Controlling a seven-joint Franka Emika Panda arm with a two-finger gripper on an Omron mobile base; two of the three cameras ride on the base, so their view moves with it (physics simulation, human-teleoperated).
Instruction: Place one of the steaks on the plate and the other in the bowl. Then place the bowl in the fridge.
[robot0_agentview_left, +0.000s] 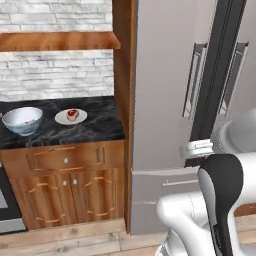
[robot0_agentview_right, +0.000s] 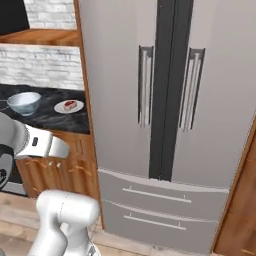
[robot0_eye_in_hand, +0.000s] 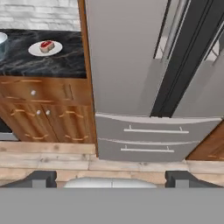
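Left base view: bowl (robot0_agentview_left: 22, 120) at left edge on dark counter (robot0_agentview_left: 95, 125), steak (robot0_agentview_left: 72, 114) on plate (robot0_agentview_left: 70, 116) just right of it; fridge (robot0_agentview_left: 165, 100) fills centre-right, doors shut.
Right base view: bowl (robot0_agentview_right: 24, 102), plate (robot0_agentview_right: 69, 106) upper left.
Hand view: gripper (robot0_eye_in_hand: 111, 177) at bottom, jaws spread wide, empty; plate (robot0_eye_in_hand: 45, 48) upper left.

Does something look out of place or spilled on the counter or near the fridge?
Nothing stands out. The bowl and the plate sit upright on the counter, one steak lies on the plate, and the fridge doors are shut.
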